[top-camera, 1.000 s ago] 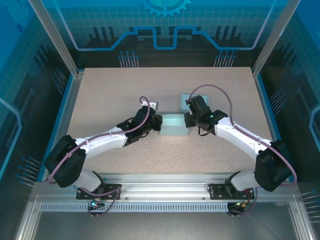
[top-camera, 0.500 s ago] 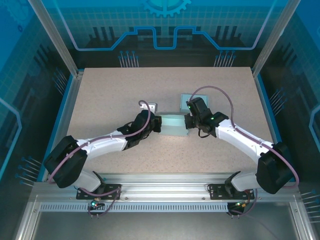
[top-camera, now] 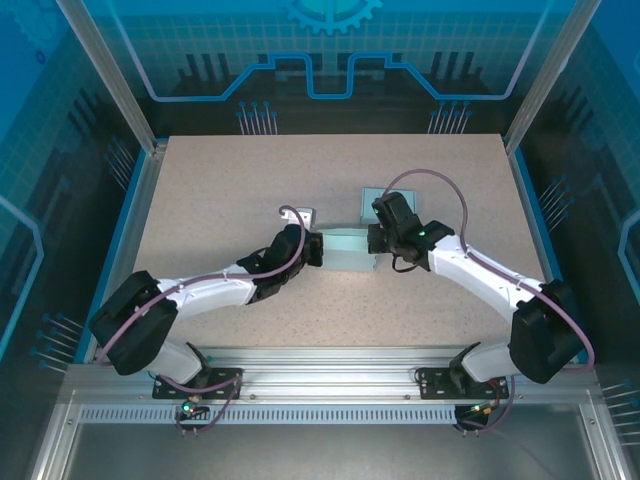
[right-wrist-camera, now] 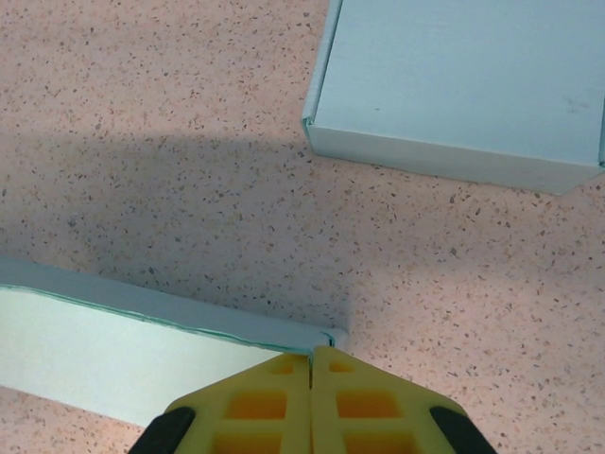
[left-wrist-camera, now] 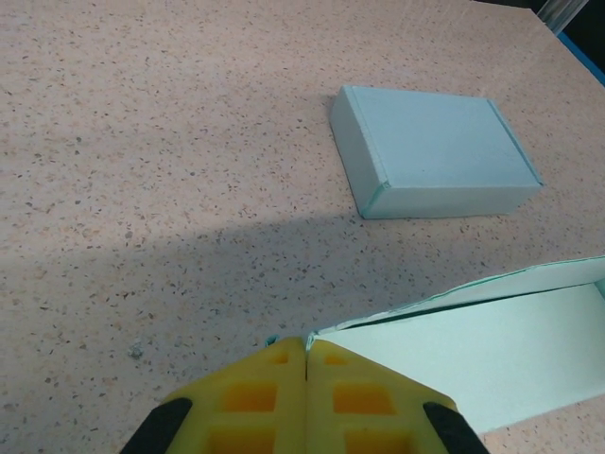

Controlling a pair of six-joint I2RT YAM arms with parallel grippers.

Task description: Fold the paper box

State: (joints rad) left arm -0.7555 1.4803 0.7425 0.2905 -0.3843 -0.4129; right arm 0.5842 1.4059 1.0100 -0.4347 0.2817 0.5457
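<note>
One paper box (top-camera: 347, 250), pinched at both ends.
Left pincer (left-wrist-camera: 307, 345) and right pincer (right-wrist-camera: 311, 355) each clamp a corner.

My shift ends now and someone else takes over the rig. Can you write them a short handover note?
Left gripper: shut, tips at the left end of the paper box.
Right gripper: shut, tips at its right end corner. Each pinches paper.
Paper box: mid-table, between the arms.
Finished box: behind it, apart.
Done: side walls look raised.
Left: the remaining folds; box not yet closed.
</note>
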